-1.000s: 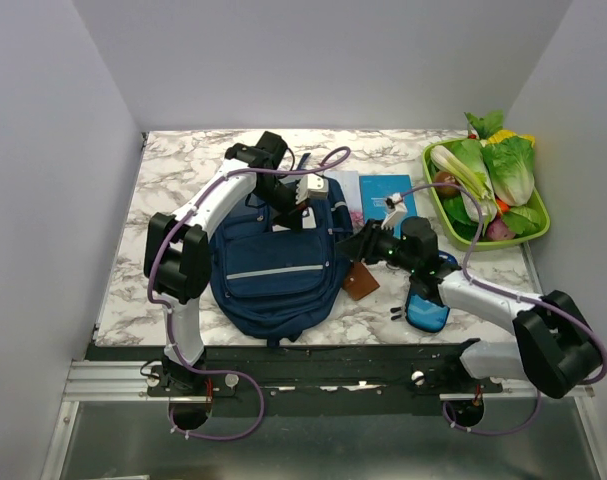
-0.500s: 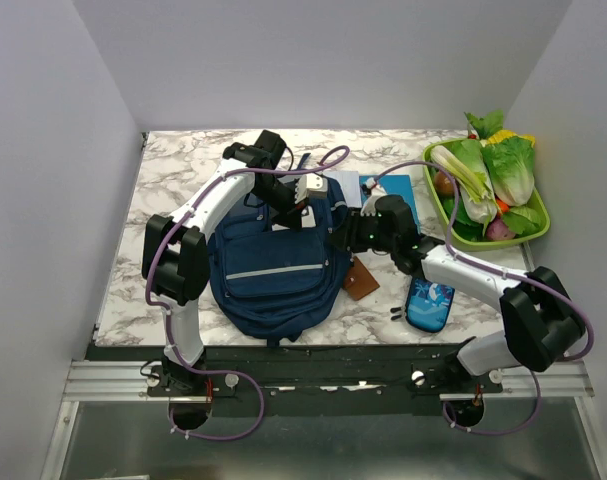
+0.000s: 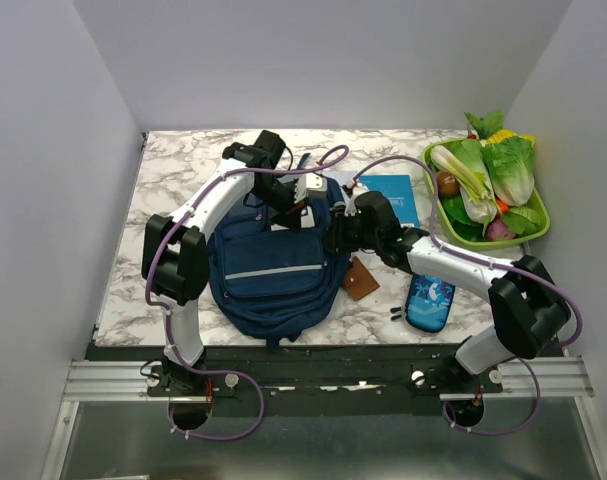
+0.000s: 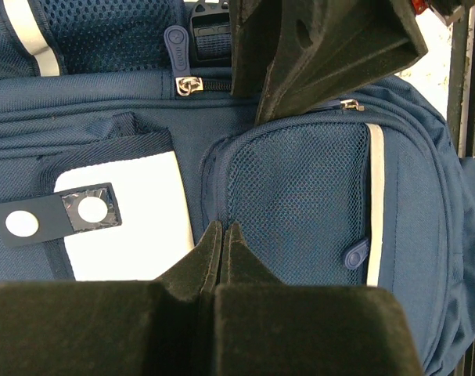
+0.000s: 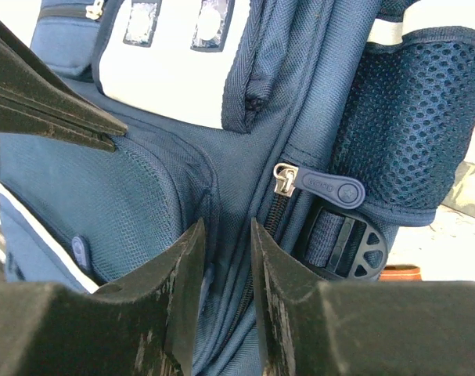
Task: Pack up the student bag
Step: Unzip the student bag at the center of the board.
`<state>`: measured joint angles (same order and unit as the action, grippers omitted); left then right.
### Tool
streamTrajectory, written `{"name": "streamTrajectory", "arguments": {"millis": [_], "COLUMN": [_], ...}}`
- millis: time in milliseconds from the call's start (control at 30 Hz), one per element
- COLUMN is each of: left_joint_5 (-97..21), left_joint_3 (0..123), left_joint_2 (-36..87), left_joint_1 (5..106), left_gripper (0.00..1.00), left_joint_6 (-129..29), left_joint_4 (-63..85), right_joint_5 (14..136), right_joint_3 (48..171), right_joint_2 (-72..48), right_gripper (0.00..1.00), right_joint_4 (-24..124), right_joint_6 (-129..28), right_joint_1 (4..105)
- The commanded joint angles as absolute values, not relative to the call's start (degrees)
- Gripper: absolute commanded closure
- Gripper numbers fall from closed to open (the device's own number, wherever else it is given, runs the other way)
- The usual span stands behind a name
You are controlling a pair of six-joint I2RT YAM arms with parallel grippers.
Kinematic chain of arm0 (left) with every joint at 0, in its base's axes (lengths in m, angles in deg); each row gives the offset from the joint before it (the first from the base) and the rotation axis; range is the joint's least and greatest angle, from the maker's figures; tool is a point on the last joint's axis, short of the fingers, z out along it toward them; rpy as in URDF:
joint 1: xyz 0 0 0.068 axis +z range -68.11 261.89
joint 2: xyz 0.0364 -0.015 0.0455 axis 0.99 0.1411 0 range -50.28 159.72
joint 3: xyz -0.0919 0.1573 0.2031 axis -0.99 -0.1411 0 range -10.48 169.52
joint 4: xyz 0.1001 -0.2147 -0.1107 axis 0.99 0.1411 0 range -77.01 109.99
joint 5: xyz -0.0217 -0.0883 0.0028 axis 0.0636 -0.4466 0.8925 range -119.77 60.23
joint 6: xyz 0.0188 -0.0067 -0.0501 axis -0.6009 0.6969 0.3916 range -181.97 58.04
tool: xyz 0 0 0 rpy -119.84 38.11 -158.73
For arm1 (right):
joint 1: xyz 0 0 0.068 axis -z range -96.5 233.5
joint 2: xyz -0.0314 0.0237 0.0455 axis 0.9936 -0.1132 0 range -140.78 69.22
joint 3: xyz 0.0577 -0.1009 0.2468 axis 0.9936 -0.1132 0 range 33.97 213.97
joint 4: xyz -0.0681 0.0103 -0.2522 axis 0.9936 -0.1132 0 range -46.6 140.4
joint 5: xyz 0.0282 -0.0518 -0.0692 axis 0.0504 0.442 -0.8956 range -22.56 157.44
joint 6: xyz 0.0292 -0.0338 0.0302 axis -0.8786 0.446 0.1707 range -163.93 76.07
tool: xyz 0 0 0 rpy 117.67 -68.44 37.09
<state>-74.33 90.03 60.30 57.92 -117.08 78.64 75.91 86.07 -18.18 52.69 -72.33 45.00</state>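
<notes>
Over on the marble counter the student bag lies flat, left hand pinched shut against its fabric, right hand half open and empty, so I'd centre it on that zipper pull before squeezing.

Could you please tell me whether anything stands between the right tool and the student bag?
Nothing visible does. The right tool hangs open right over the student bag, beside a zipper pull, with only the bag's navy fabric showing in its gap.
</notes>
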Motion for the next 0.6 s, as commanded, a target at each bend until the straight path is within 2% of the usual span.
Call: {"name": "streamTrajectory", "arguments": {"millis": [0,233,567], "left_joint_5": [-77.50,-76.27,-75.56], "left_joint_3": [91.30,91.12,90.33], "left_joint_2": [58.00,58.18,57.91], "left_joint_1": [57.19,57.10,57.10], "left_gripper": [1.00,1.00,1.00], "left_joint_6": [-116.63,-116.11,-115.67], "left_joint_4": [76.89,75.92,74.95], "right_joint_5": [71.05,61.38,56.63], "right_joint_3": [89.42,88.29,84.07], "right_joint_2": [-19.29,-17.98,-12.26], "right_gripper": [0.62,0.65,0.66], "right_joint_4": [46.72,38.20,35.46], "right_joint_6": [-68.02,-67.66,-69.68], "right_joint_1": [41.84,39.11,39.03]}}
